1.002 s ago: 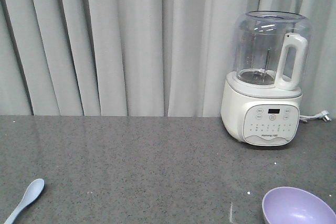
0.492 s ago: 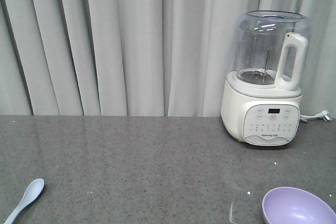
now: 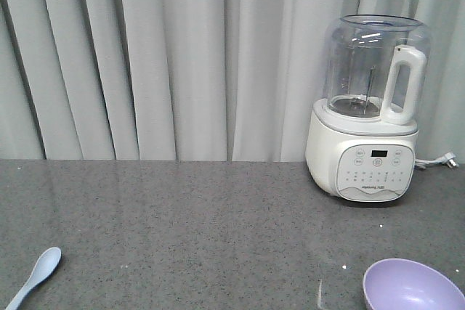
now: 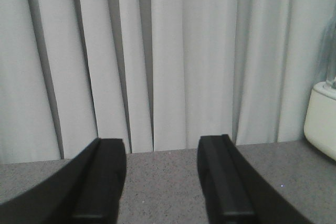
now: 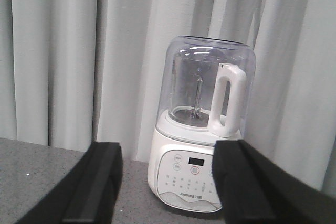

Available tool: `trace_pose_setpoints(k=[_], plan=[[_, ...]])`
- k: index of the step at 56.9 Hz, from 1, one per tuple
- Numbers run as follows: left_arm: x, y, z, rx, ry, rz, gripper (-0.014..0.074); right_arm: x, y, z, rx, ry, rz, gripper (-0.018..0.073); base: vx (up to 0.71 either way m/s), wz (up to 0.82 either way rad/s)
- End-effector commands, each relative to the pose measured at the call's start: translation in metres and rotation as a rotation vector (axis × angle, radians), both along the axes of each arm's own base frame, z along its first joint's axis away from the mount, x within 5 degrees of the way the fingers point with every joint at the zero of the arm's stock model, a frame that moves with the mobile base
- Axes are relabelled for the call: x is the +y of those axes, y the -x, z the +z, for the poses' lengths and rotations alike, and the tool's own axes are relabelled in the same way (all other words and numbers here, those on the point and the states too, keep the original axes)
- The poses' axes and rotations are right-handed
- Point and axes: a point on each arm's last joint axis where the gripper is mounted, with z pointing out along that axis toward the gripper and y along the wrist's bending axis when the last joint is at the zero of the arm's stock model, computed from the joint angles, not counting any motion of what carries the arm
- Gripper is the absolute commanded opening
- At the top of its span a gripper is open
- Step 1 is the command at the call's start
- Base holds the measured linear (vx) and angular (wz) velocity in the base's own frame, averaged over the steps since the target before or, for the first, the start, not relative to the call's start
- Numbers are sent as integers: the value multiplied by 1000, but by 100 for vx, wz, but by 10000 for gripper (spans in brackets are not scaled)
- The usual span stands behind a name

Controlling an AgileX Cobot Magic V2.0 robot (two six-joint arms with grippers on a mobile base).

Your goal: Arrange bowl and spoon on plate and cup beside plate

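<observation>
From the left wrist: left gripper [image 4: 161,148] spread, its two black fingers [image 4: 100,187] well apart and clamped on nothing, only speckled grey countertop [image 4: 163,182] and pale pleated curtain [image 4: 173,61] in the gap. At the right edge, a cream sliver of the blender [image 4: 321,121], standing on the countertop.

From the right wrist: right gripper [image 5: 167,150] spread just as wide, fingers [image 5: 94,187] parted, gripping nothing. Beyond the gap, the blender upright against the curtain, control panel facing the camera. Inside its clear jug [image 5: 207,77], a thin central spindle; otherwise clear through to the curtain. White handle on the jug's right side.

From the front: lavender bowl [image 3: 410,287] upright at the bottom right corner of the countertop, cut off by the lower edge, its inside bare as far as shown. Pale spoon [image 3: 36,272] flat at the bottom left, scoop toward the curtain, handle running off the lower edge, well apart from the bowl. Blender at the back right, behind the bowl and apart from it, jug again holding only the spindle. A white plug [image 3: 445,160] lying just right of its base.

Set against the front view half a second and a full second back: bowl, spoon, blender and plug in the same places and poses, nothing shifted, nothing added to bowl or jug.
</observation>
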Motion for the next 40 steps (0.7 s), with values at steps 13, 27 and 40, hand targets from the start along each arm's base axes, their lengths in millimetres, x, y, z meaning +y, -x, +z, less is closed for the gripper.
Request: trace_pose_setpoints(k=[13,27,40], plan=[[1,3,16,-79,8,4,485,1,2,18,-129,2,13,550,0,0],[-3,-29,-15,336,-167,-3,485,1,2,19,-134,2,14,550,0,0],[-1,-96,-39,830,-387,64,485,1,2,19,-135,2,14,550,0,0]])
